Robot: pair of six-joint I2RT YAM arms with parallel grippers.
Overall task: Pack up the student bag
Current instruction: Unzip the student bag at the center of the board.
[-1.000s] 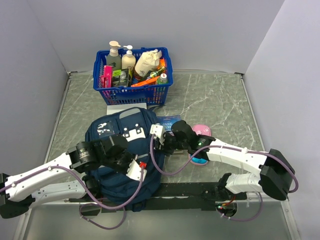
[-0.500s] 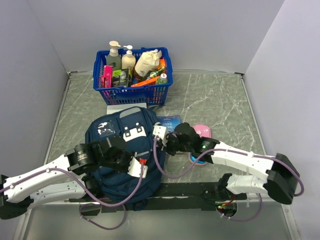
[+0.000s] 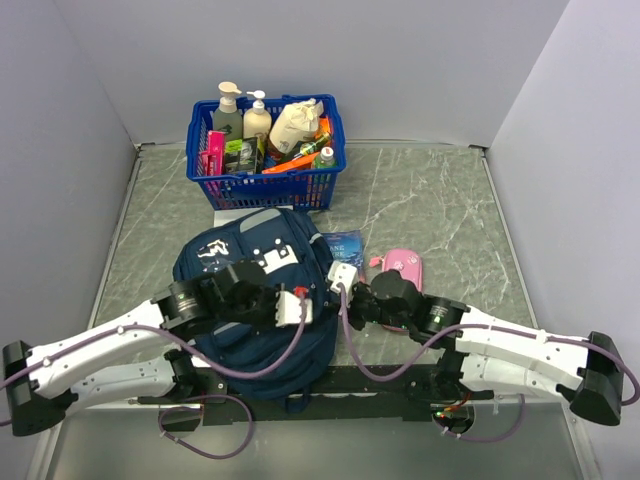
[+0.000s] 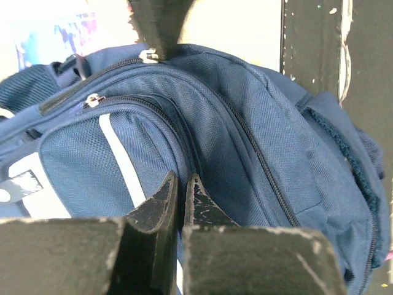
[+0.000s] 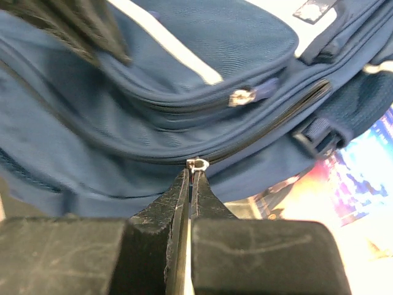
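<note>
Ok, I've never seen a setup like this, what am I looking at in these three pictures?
Two white robot arms work at a table. One picture looks down from above; the other two come from cameras on each wrist. A navy student bag lies in front of them, with a blue basket of bottles behind it and a pink case beside it. The left gripper is shut, pressed into a fold of the bag. The right gripper is shut on a zipper pull.
</note>
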